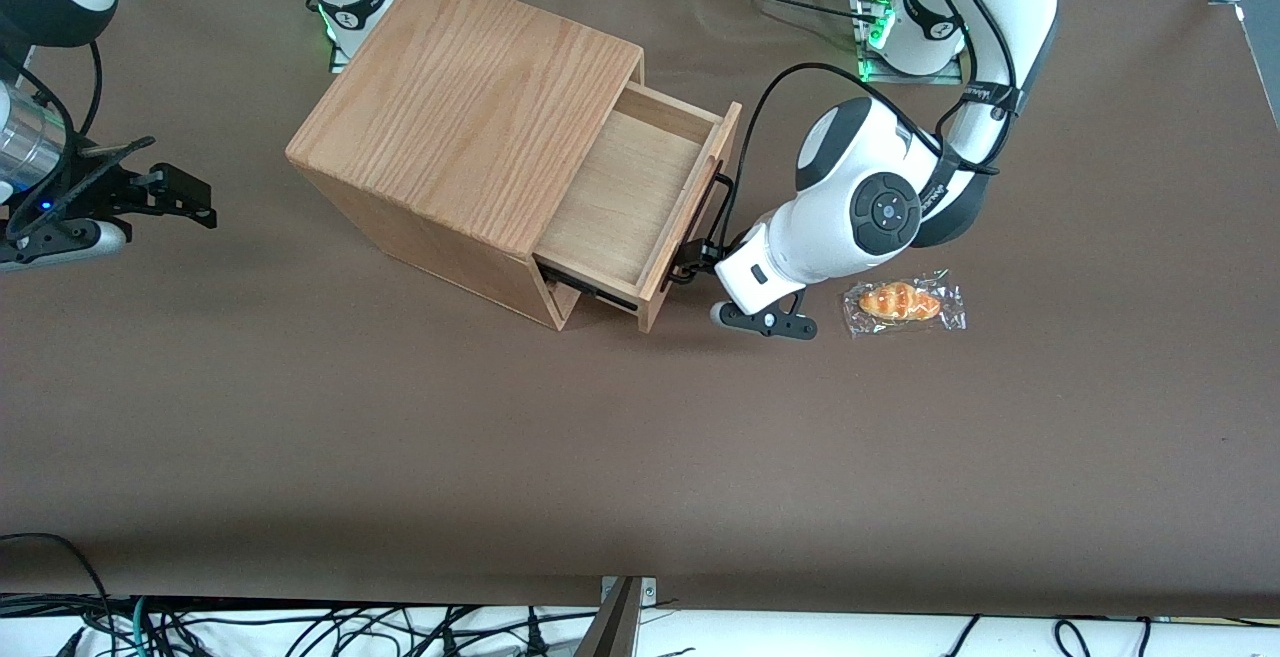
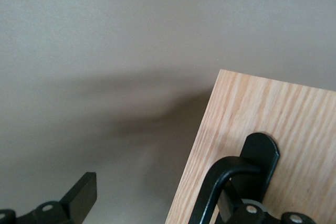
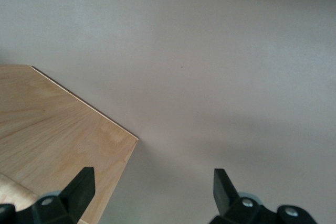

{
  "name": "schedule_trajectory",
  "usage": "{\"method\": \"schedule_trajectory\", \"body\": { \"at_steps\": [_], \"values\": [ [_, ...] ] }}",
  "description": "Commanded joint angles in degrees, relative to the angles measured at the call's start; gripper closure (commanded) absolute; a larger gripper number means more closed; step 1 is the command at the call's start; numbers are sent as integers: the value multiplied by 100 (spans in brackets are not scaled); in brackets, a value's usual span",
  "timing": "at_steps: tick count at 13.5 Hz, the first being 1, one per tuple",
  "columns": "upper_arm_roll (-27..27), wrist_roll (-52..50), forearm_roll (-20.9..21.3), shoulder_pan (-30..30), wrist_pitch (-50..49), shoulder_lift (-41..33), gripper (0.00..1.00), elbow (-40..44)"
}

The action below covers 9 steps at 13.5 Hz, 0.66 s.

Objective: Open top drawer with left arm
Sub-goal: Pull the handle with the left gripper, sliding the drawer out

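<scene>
One top drawer point(image 1: 640, 199) pulled well out of wooden box point(image 1: 470, 127); left arm point(image 1: 870, 202) tool point(image 1: 692, 262) at its black handle point(image 2: 218, 192), fingers spread, one tucked under the bar.

- The left arm point(image 1: 880, 207) has bulky, glossy white shells with rounded contours.
- A dark-grey round joint cap point(image 1: 885, 213) sits on its wrist, carrying a small ring of pale button marks.
- A second grey cap point(image 1: 822, 143) covers the neighbouring joint.
- A black cable point(image 1: 800, 77) loops from the upper link down towards the wrist, held by a black strap with small white lettering point(image 1: 990, 95).
- The base point(image 1: 925, 32) wears a black band with a white mark, and green light glows beside it.
- The gripper point(image 1: 697, 262) is matte black; its white wrist block point(image 1: 757, 275) bears a small dark slot.
- Silver screws point(image 2: 247, 209) dot the black finger mounts.
</scene>
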Motion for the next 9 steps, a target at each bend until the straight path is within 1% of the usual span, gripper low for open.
{"method": "schedule_trajectory", "body": {
  "at_steps": [1,9],
  "values": [
    [15,89,142,120,-43,90,0,151],
    [6,80,133,181,-113,64,0,177]
  ]
}}
